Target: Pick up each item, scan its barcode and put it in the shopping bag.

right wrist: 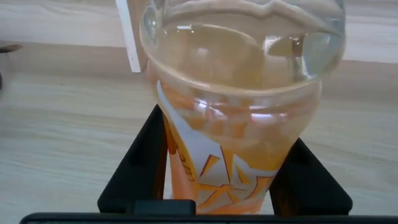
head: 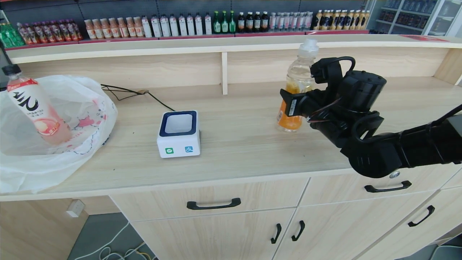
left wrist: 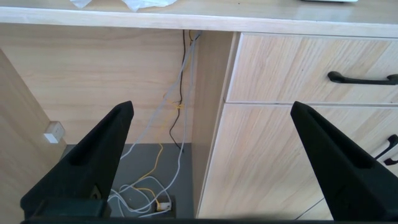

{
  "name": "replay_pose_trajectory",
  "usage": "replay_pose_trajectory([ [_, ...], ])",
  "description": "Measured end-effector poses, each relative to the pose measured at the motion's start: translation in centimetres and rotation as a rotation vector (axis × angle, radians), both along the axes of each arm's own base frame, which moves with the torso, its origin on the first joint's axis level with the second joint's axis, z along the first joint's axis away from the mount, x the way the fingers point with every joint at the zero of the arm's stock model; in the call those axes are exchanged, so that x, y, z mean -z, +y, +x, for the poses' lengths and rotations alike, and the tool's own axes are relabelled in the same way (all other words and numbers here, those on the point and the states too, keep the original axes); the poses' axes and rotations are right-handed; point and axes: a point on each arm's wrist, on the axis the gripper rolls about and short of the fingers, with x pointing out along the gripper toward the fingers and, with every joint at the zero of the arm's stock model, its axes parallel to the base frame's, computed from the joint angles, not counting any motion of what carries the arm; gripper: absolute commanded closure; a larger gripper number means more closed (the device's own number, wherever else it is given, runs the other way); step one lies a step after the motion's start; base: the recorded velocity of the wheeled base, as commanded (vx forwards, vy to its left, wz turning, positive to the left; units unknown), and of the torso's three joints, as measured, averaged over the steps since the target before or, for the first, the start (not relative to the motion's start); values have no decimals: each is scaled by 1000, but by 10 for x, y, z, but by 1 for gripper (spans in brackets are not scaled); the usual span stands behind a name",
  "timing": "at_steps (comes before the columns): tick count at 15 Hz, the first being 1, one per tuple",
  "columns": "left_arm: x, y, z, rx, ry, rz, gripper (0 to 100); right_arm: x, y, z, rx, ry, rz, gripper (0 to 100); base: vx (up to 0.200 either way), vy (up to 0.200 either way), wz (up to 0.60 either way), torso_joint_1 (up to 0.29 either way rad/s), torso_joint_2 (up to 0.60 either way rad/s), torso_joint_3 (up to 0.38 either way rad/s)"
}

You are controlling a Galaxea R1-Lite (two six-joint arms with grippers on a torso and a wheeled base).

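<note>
Orange-labelled clear bottle point(head: 299, 77); white, navy-rimmed scanner point(head: 179, 134); pink bottle point(head: 36, 108); white bag point(head: 98, 108), perhaps floral-printed

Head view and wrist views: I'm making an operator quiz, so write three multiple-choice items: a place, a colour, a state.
1. Where is the pink bottle? A) in a drawer B) in the shopping bag C) on the floor
2. What colour frames the scanner top? A) red B) green C) dark blue
3. How is the left tool? A) open, empty B) shut on a bottle C) shut on a cable
Answers: B, it leans inside the bag's mouth; C, its rim is dark blue; A, its fingers stand wide apart, nothing between.
</note>
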Motion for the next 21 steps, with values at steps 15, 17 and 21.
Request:
replay_pose_trajectory([
  [15,0,0,0,0,0,0,0,-29,-7,-17,-5,-68,33,100,0,0,0,0,0,0],
  [17,0,0,0,0,0,0,0,-40,-5,-27,-21,-81,40,100,0,0,0,0,0,0],
  [21,0,0,0,0,0,0,0,-62,-6,-53,-70,-96,45,100,0,0,0,0,0,0],
])
